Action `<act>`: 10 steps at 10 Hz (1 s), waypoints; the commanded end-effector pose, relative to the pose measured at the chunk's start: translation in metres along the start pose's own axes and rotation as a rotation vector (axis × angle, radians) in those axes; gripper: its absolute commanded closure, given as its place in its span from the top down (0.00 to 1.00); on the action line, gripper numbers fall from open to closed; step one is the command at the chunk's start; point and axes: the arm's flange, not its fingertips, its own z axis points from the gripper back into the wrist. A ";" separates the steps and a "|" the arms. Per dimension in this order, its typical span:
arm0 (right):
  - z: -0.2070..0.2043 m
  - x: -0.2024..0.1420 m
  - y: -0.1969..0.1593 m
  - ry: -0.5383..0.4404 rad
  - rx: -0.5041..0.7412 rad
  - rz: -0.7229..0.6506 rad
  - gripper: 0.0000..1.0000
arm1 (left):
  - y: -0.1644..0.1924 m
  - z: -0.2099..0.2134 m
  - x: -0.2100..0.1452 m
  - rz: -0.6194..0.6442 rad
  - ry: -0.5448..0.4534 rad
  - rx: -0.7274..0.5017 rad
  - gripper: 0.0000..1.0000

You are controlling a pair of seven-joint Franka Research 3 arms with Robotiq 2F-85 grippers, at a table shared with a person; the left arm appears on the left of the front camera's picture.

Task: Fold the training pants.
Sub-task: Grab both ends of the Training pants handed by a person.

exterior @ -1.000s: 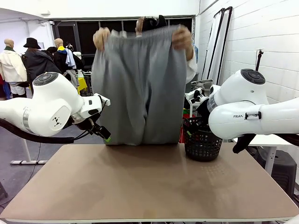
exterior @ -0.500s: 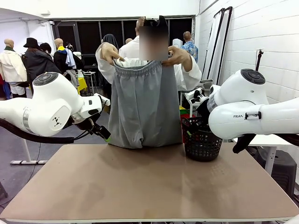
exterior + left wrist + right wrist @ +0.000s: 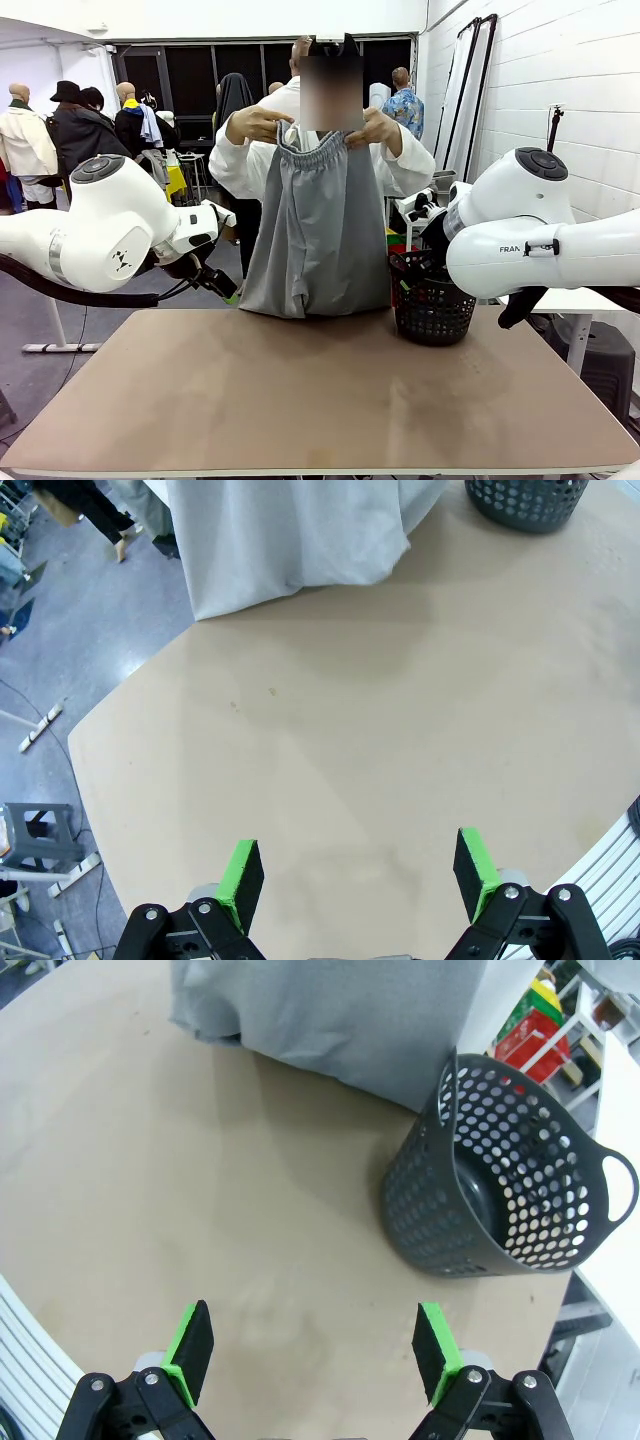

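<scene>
One pair of pants (image 3: 318, 225) hangs at upper centre from a person's hands (image 3: 258, 124), its hem touching the far edge of the table (image 3: 320, 400). The left tool (image 3: 355, 865) and right tool (image 3: 312, 1352), fingers apart and empty, sit well short of it.

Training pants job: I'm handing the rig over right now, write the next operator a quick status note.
Left gripper: jaws open, empty, over the table.
Right gripper: jaws open, empty, over the table near the black basket.
Training pants: the person's hands hold the waistband up at the far side; the lower end rests on the table.
Done: no fold yet.
Left: lay them flat, then fold.
</scene>
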 end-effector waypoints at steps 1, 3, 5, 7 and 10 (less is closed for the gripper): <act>0.000 0.000 0.000 0.000 0.001 0.001 1.00 | 0.000 0.001 0.000 -0.001 -0.005 0.001 1.00; 0.000 0.000 0.000 0.000 0.001 0.001 1.00 | 0.000 0.001 0.000 -0.001 -0.005 0.001 1.00; 0.000 0.000 0.000 0.000 0.001 0.001 1.00 | 0.000 0.001 0.000 -0.001 -0.005 0.001 1.00; 0.000 0.000 0.000 0.000 0.001 0.001 1.00 | 0.000 0.001 0.000 -0.001 -0.005 0.001 1.00; 0.000 0.000 0.000 0.000 0.001 0.001 1.00 | 0.000 0.001 0.000 -0.001 -0.005 0.001 1.00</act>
